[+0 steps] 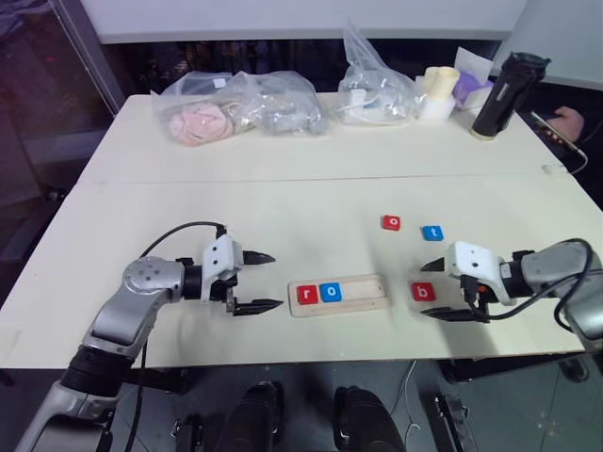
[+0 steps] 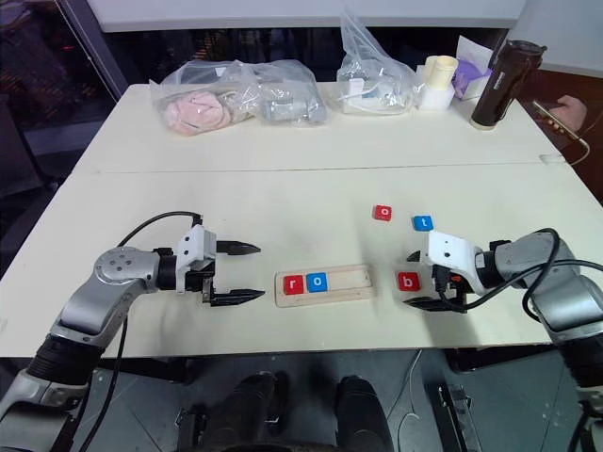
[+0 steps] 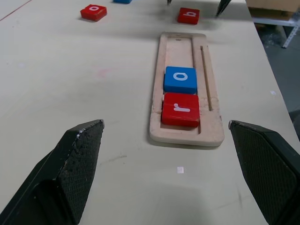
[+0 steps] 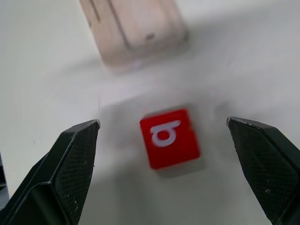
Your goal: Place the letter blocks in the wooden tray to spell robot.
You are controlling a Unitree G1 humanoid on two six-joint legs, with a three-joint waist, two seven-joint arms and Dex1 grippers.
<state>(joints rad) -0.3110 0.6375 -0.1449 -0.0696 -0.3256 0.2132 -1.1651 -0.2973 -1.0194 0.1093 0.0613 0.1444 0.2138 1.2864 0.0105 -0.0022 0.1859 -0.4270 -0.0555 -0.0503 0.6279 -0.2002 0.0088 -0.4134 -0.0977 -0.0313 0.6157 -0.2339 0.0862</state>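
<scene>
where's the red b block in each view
Left eye: red b block lower right, between the wooden tray and the right gripper.
Right eye: same spot, right of the tray.
Left wrist: top, beyond the tray's far end.
Right wrist: centre, between the open fingers.
Shared landmark: the tray.

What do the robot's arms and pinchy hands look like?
Both arms are shiny silver-grey metal with rounded joints. Each ends in a white boxy block carrying two black pointed fingers: the left gripper and the right gripper. The finger pads are bumpy like a grid. Thin black cables loop along each arm.
</scene>
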